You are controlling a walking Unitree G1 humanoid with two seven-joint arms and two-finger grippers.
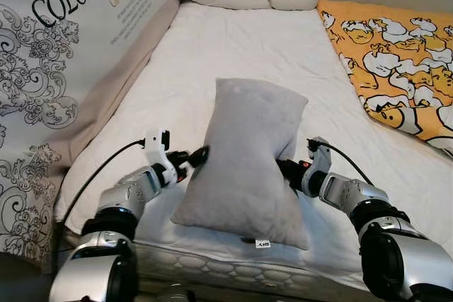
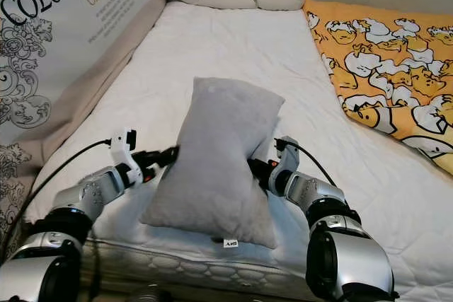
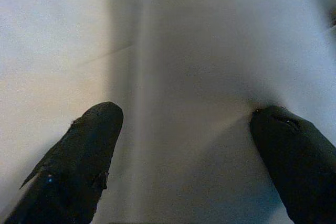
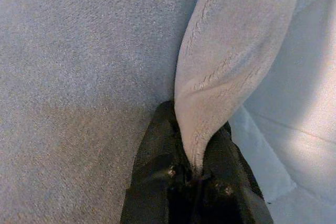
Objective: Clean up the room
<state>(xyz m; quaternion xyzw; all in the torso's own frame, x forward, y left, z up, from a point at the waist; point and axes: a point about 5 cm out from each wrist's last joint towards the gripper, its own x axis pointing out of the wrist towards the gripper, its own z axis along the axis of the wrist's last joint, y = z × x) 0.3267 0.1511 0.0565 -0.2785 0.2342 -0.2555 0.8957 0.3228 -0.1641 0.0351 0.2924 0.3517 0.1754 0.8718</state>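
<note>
The grey pillow lies flat near the mattress foot edge. The right gripper pinches only a thin fold; the left gripper, fingers spread, merely touches. That fold could slip, dropping it floorward.

My two arms are silver metal with black ribbed joint collars. My left hand has two long black fingers, a white bracket above the wrist and a red detail. A black cable loops from each wrist. My right hand matches: matte black, rounded fingers, small screws near base.
</note>
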